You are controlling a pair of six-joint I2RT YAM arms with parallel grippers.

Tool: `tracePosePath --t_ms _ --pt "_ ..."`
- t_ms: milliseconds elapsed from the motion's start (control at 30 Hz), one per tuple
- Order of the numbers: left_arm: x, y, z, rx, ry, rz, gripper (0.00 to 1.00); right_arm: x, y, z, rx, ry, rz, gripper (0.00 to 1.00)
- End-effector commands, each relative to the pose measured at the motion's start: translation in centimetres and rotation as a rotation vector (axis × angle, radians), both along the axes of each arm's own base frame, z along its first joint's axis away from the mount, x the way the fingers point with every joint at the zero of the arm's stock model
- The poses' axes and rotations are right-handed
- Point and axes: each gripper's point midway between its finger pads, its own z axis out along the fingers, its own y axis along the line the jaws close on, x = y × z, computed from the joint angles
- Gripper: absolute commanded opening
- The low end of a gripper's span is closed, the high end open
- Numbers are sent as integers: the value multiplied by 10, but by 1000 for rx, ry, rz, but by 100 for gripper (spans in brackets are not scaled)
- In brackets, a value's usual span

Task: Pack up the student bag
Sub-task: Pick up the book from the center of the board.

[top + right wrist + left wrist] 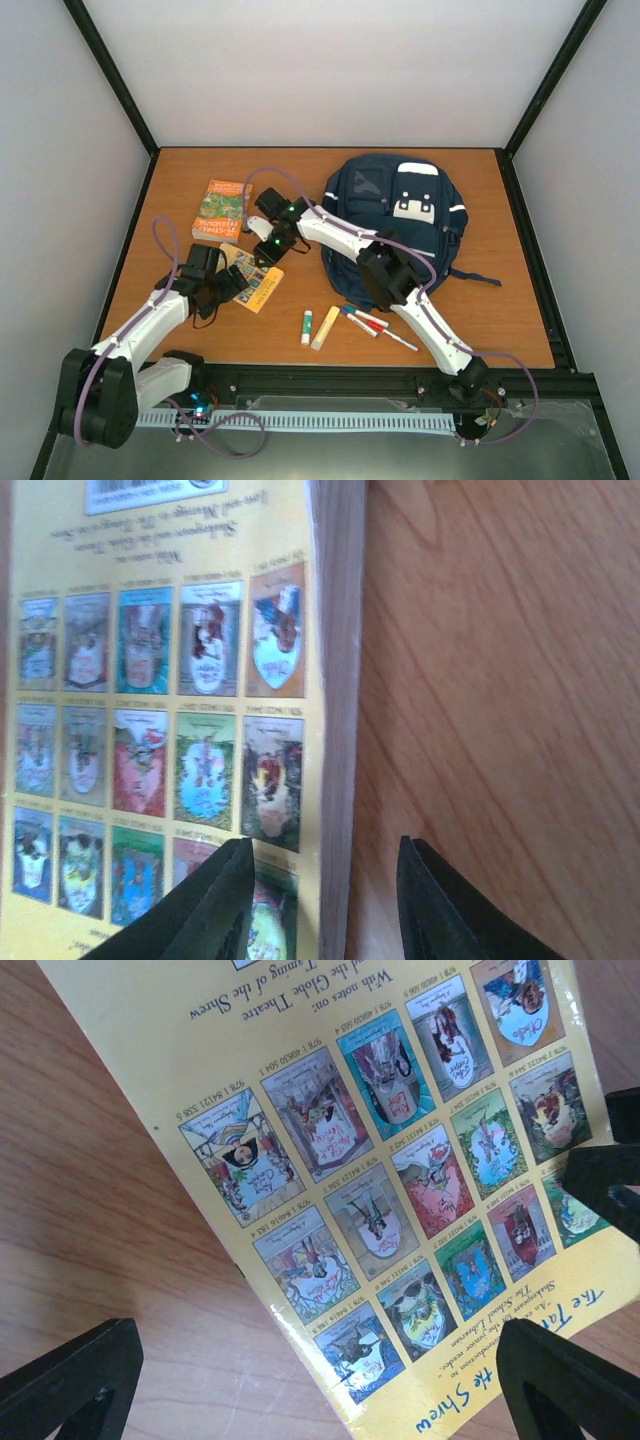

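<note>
From above, the backpack (395,215) lies flat on the far right part of the wooden table (500,320), front side up, with nothing inside or on it that can be seen. To its left lies an orange book (222,210). Nearer than that is a yellow book (258,285), and both arms meet over it. The left gripper (228,285) is at its left edge and the right gripper (268,250) at its far end. A glue stick (307,327) and some markers (375,325) lie near the front edge, close to the backpack.

In the left wrist view, the left gripper (315,1340) hangs wide open over the yellow book (400,1160), whose back cover shows rows of small cover pictures. Its two fingers (70,1380) are spread apart and hold nothing.

In the right wrist view, the right gripper (325,870) is partly open and sits astride the page edge of the yellow book (160,680). One of its fingers (215,910) is over the cover and the other is over bare wood, with a strip of table showing between that finger and the pages.
</note>
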Motion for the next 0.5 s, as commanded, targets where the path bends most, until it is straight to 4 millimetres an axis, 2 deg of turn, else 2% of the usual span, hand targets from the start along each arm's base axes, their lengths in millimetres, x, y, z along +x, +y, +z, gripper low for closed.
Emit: tracePosePath --t_ms 0,167,333,467 --pt "3 3 7 2 -24 24 100 9 -17 -26 -108 -30 -81 39" --pt "4 4 6 9 -19 27 100 -16 -31 -51 -144 83 -95 19" --pt "4 6 5 19 -18 28 100 -49 -51 -64 -152 206 -125 11" --pt "3 4 -4 11 2 20 100 -74 -59 -58 -117 280 -137 4"
